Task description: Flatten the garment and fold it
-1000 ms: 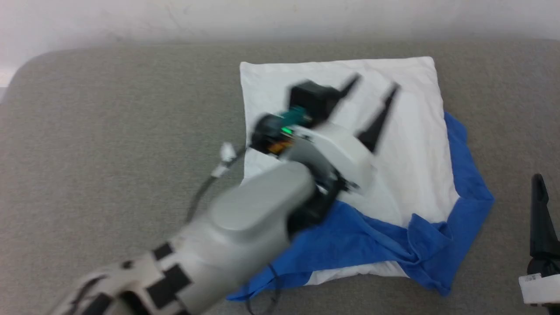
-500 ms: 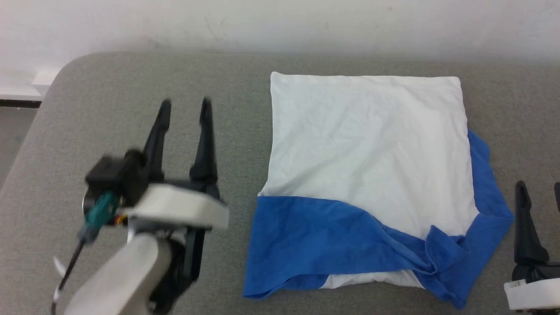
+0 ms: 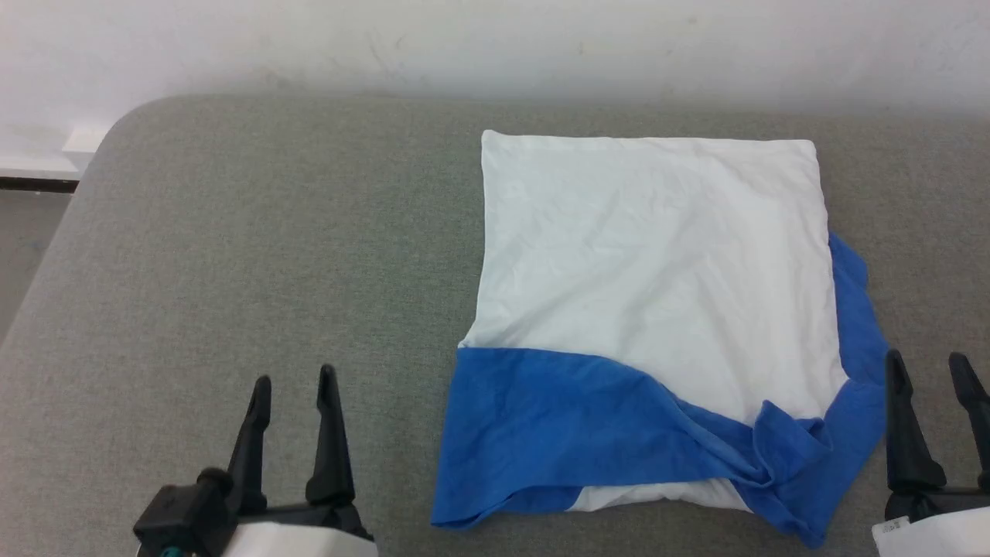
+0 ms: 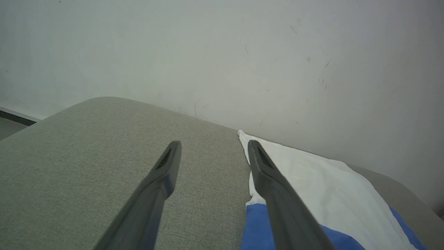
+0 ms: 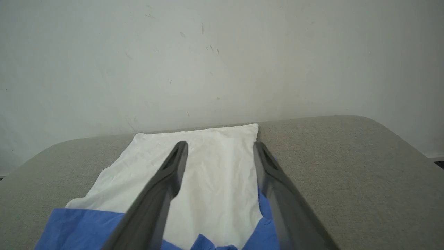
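Now the grey padded surface (image 3: 232,232) carries the folded garment (image 3: 650,255) toward its right side, white part by the far edge and blue band nearer. Near the near edge, left gripper (image 3: 295,375) and right gripper (image 3: 926,356) hold nothing, jaws apart.

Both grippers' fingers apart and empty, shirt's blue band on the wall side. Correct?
No: the garment has its blue band on the robot's side, white part toward the wall, per the head view. The left gripper and right gripper do have fingers apart, empty.
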Available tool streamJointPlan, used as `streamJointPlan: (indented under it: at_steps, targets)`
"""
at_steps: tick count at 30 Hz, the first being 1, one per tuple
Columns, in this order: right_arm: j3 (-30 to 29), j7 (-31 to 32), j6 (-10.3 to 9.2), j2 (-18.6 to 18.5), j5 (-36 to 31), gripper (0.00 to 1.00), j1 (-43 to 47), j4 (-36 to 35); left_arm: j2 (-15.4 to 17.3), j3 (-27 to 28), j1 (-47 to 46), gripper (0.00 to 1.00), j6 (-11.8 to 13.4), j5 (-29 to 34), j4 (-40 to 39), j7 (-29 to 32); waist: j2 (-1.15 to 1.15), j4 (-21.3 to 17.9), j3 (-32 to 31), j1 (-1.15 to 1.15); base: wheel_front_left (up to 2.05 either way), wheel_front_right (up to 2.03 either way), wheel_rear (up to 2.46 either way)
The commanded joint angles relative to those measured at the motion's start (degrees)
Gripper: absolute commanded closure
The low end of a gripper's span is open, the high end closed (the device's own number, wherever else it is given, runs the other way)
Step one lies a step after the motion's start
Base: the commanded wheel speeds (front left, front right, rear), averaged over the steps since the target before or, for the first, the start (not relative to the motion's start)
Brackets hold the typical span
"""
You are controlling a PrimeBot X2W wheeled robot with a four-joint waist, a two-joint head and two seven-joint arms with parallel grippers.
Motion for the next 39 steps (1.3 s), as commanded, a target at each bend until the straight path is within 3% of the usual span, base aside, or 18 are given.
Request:
streamJointPlan:
  at_steps: [1,6,11,12,17,21,27,39]
  targets:
    - [-0.2,-0.4,-0.05,0.2,0.7,0.00,0.7,0.5,-1.5,2.0,1.8,0.00,-1.6,1.4,0.3,-0.3,0.00,0.0,0.0,0.00,0.00,0.00,0.00]
    - [-1.9,0.8,-0.05,-0.4,2.1,0.00,-1.2,0.7,-4.8,5.3,3.1,0.00,-6.0,4.5,0.8,-0.3,0.00,0.1,1.2,0.00,0.00,0.00,0.00]
    - [-2.2,6.0,-0.05,-8.8,5.5,0.00,-9.3,0.9,-7.5,6.9,1.4,0.00,-8.8,7.3,0.8,-0.3,0.00,-0.5,4.4,0.00,0.00,0.00,0.00]
    - [-2.2,6.0,-0.05,-8.8,5.5,0.00,-9.3,0.9,-7.5,6.9,1.4,0.00,-8.8,7.3,0.8,-0.3,0.00,-0.5,4.4,0.00,0.00,0.00,0.00]
    - [-2.0,14.1,-0.05,-17.0,12.3,0.00,-19.5,4.8,-9.9,7.1,-0.8,0.00,-10.7,9.7,0.6,-0.3,0.00,-1.1,8.5,0.00,0.00,0.00,0.00]
    - [-1.9,20.7,-0.05,-21.6,15.3,0.00,-26.7,11.3,-11.6,7.1,-2.8,0.00,-11.5,11.6,0.1,-0.3,0.00,-1.1,12.0,0.00,0.00,0.00,0.00]
    - [0.3,29.1,-0.05,-28.1,14.1,0.00,-32.7,20.4,-13.3,5.8,-5.6,0.00,-12.5,14.5,-0.3,-0.3,0.00,0.2,16.7,0.00,0.00,0.00,0.00]
    - [5.6,28.7,-0.05,-34.1,15.1,0.00,-36.6,29.1,-15.4,3.9,-8.2,0.00,-12.9,17.0,-0.2,-0.3,0.00,3.9,22.4,0.00,0.00,0.00,0.00]
